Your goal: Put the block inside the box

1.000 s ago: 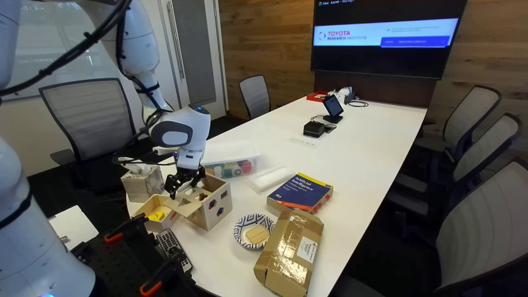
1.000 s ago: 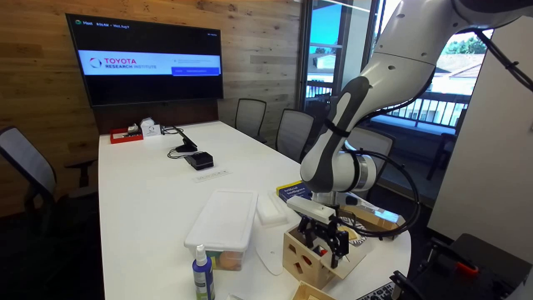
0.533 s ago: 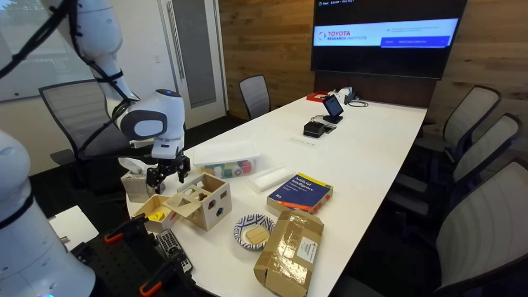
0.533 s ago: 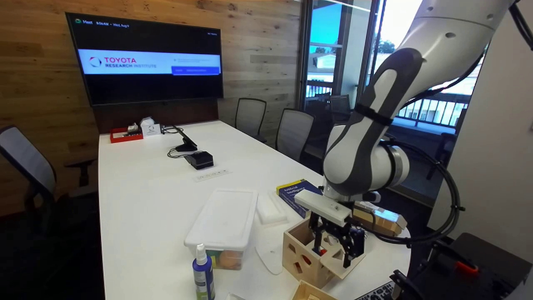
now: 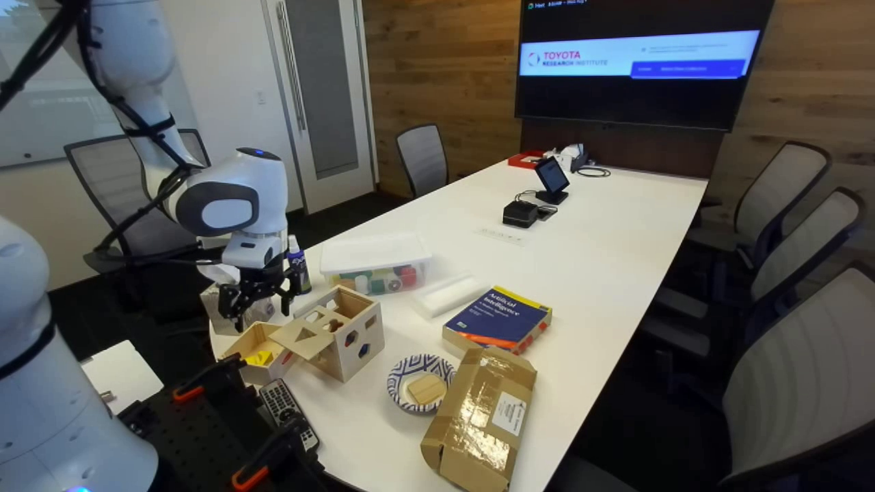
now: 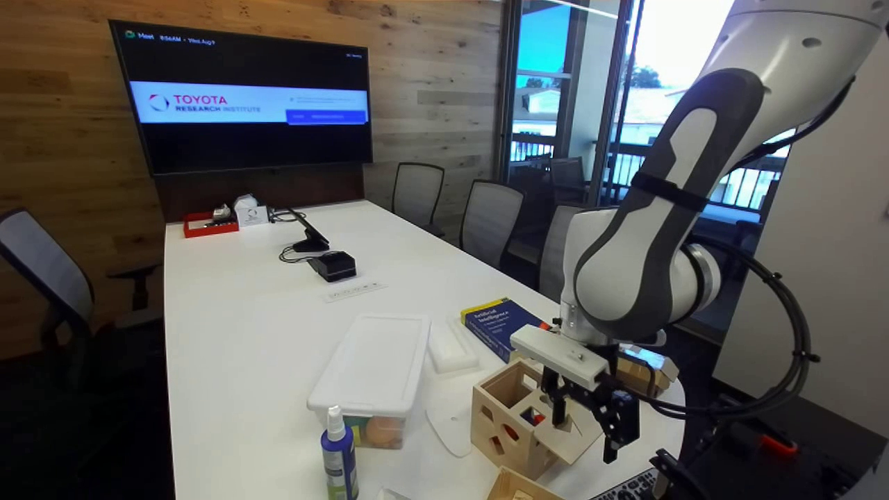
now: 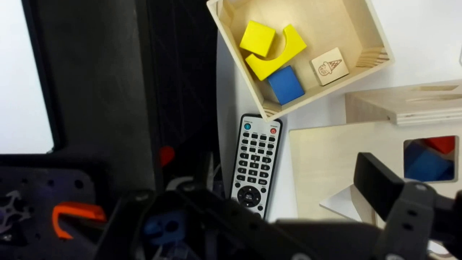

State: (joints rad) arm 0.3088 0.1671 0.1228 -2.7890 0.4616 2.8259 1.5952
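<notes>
The box (image 5: 375,336), a pale wooden cube with shaped holes, stands near the table's end in both exterior views. Its lid (image 7: 321,155) sits askew, jutting past one side; red and blue pieces show through a square hole. Beside it a shallow wooden tray (image 7: 346,83) holds a yellow block (image 7: 258,38), a yellow arch (image 7: 276,59), a blue block (image 7: 286,85) and a tile with an ice-cream drawing. Which of these is the task's block I cannot tell. My gripper (image 5: 263,316) hangs open above the tray and lid side, nothing between its fingers (image 7: 379,180).
A remote (image 7: 254,162) lies by the tray. Around the box are a tissue box (image 5: 222,311), spray bottle (image 5: 299,266), lidded plastic bin (image 6: 375,361), book (image 5: 495,316), patterned bowl (image 5: 396,393) and brown cardboard package (image 5: 472,424).
My gripper has moved off from over the box toward the tray and the arm's base, staying open. The box, lid and tray have not moved.
</notes>
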